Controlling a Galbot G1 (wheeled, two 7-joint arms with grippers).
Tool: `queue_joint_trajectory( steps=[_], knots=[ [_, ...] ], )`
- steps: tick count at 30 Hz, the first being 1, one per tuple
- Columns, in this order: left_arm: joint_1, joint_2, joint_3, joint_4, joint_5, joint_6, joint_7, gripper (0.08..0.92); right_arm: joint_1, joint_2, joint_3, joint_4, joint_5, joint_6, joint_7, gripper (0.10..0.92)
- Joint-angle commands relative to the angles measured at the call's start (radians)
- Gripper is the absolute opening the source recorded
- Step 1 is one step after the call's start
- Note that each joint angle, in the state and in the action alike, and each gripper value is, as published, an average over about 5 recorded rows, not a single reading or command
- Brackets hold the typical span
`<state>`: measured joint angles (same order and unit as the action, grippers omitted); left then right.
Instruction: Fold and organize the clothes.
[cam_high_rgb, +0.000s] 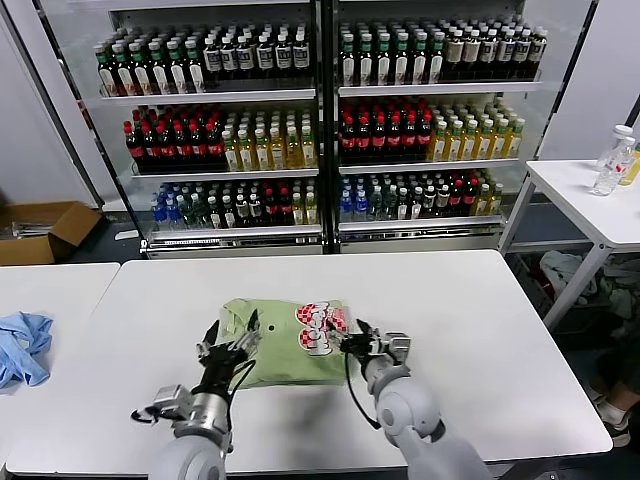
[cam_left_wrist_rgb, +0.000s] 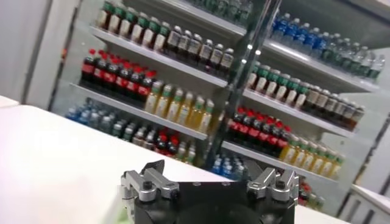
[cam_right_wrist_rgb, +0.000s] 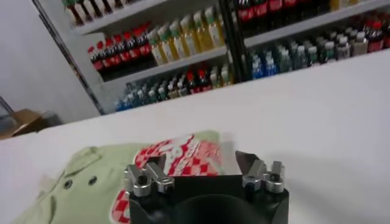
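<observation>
Small parts of the polo shirt's left and right sides are hidden behind the two grippers in the head view, but its front edge is plain to see between them. The arms are cut off at the bottom of that view. In the left wrist view only a small blurred bit of the shirt shows, at the bottom edge. In the right wrist view only part of it shows, and the rest is hidden behind the gripper body.

The shirt is soft and light green. It lies folded into a small, flat, squarish bundle on the white table (cam_high_rgb: 480, 300), in the middle and toward the near edge. A red-and-white checkered print (cam_high_rgb: 320, 325) sits on its top right part. Small dark buttons (cam_right_wrist_rgb: 79, 181) and a bit of collar show in the right wrist view.

The left gripper (cam_high_rgb: 228, 345) is at the shirt's left side, with its metal fingers spread wide apart and nothing between them. The right gripper (cam_high_rgb: 368, 342) is at the shirt's right edge, right by the print. Its fingers are apart too and hold nothing.

The table top is smooth and has rounded corners. A crumpled light blue cloth (cam_high_rgb: 22, 345) lies on another table to the left. Behind stand glass coolers (cam_high_rgb: 320, 120) full of bottles.
</observation>
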<state>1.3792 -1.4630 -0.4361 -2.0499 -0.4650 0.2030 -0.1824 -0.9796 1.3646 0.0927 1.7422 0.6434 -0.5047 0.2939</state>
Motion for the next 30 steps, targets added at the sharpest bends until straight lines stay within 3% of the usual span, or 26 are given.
queue_joint_trajectory(
  steps=[1, 12, 21, 26, 30],
  knots=[
    [0.116, 0.035, -0.076, -0.060, 0.014, -0.044, -0.006, 0.823, 0.070, 0.082, -0.077, -0.167, -0.026, -0.007, 0.046, 0.697],
    [0.113, 0.031, -0.063, -0.057, 0.014, -0.041, -0.006, 0.823, 0.011, -0.026, -0.008, -0.094, -0.056, 0.052, 0.008, 0.394],
    [0.109, 0.032, -0.050, -0.059, 0.020, -0.037, -0.005, 0.823, 0.001, -0.235, 0.096, -0.053, -0.091, 0.097, -0.080, 0.143],
    [0.116, 0.034, -0.041, -0.065, 0.032, -0.035, -0.001, 0.822, 0.004, -0.369, 0.137, -0.046, -0.142, 0.094, -0.175, 0.106],
    [0.118, 0.031, -0.034, -0.064, 0.053, -0.037, 0.004, 0.823, 0.010, -0.385, 0.138, -0.018, -0.156, 0.122, -0.153, 0.108]
  ],
)
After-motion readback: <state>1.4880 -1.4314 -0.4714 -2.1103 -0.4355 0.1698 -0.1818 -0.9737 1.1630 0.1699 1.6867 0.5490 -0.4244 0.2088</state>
